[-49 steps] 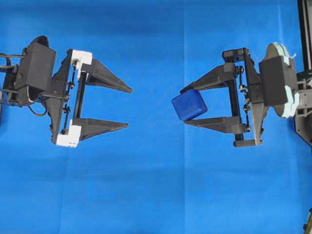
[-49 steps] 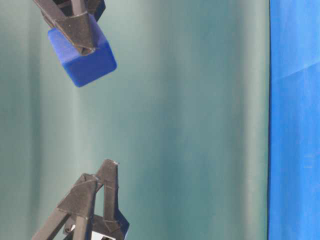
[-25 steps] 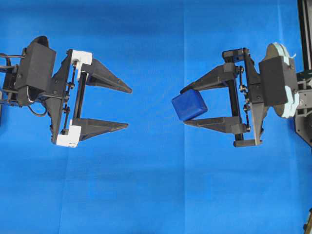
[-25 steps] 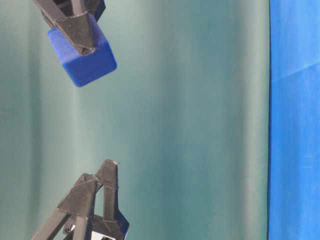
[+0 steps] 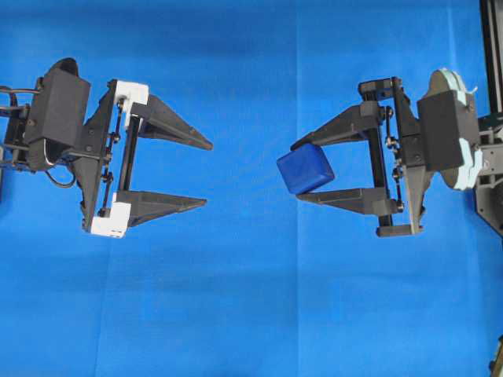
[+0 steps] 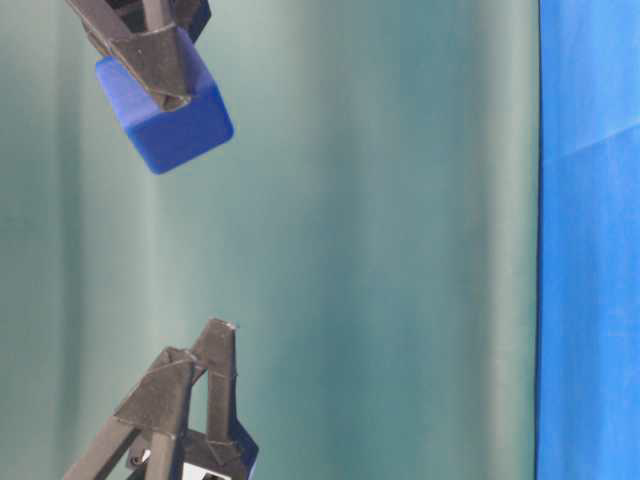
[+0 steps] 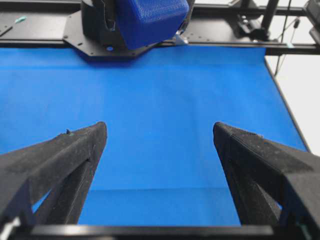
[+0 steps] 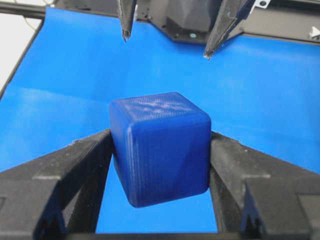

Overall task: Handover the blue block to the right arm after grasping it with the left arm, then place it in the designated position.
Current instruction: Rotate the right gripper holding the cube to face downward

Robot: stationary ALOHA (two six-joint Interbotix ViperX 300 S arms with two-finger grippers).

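Nothing has moved since the earlier frame. Right gripper (image 5: 297, 171) clenches the blue block (image 5: 305, 170) aloft; left gripper (image 5: 208, 173) hangs released, apart. For placing: lower level, release only once seated.

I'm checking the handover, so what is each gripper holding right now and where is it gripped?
The right gripper holds the blue block at its fingertips, pinched on two opposite side faces. The left gripper is open and holds nothing.

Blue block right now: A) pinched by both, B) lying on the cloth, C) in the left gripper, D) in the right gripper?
D: the right gripper is shut on the blue block, while the left gripper stands open and apart from it.
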